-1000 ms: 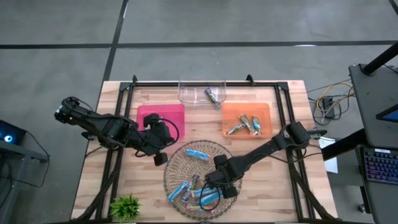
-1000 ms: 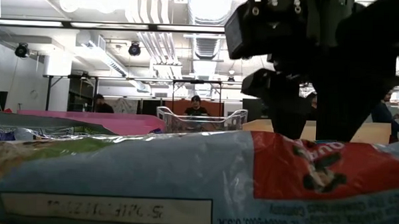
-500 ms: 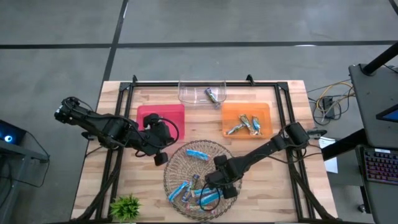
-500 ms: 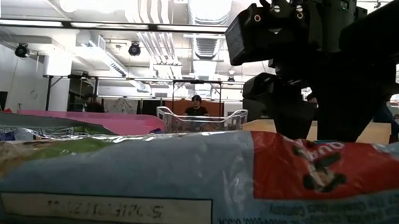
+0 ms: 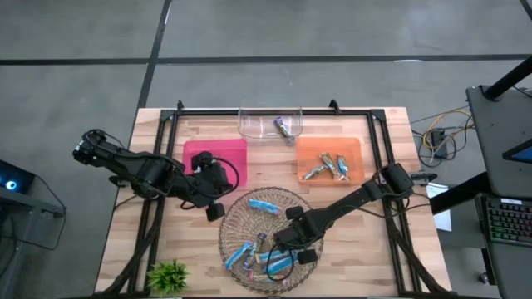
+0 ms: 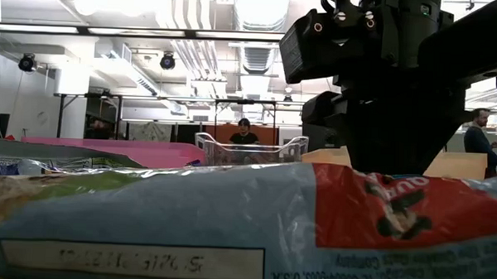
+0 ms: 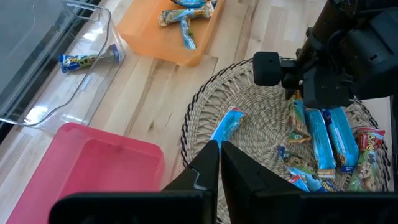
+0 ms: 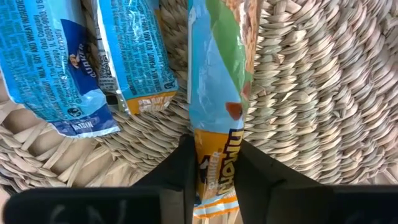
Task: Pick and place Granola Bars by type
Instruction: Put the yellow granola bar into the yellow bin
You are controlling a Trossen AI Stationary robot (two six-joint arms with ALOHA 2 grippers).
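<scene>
A round wicker basket [image 5: 287, 208] near the table's front holds several Granola Bars [image 5: 249, 256], mostly blue. My right gripper [image 5: 289, 242] stands in the basket pointing down, shut on one bar with a blue, green and tan wrapper [image 8: 217, 87]. Two blue bars [image 8: 56, 68] lie flat on the weave beside it. My left gripper [image 5: 214, 212] waits shut above the basket's left rim; its wrist view shows the shut fingers [image 7: 219, 163] and several bars lying in the basket. In the low view my right gripper [image 6: 389, 153] stands behind a bar [image 6: 229, 222] lying close to the camera. My right gripper pinches the bar near one end [image 8: 214, 158], one finger [image 8: 180, 171] on each long side. The fingers come from above, pointing down, and lie across the bar. The bar lies flat on the basket's weave.
A pink tray [image 5: 218, 146] stands at the back left, a clear tray [image 5: 249, 124] with one bar at the back middle, and an orange tray [image 5: 357, 166] with several bars at the back right. A small green plant [image 5: 169, 274] sits at the front left corner. People stand in the room beyond.
My right gripper has shut on the bar in the basket while staying in place: in the low view the gap between its fingers has closed. The bar has stayed on the weave.
</scene>
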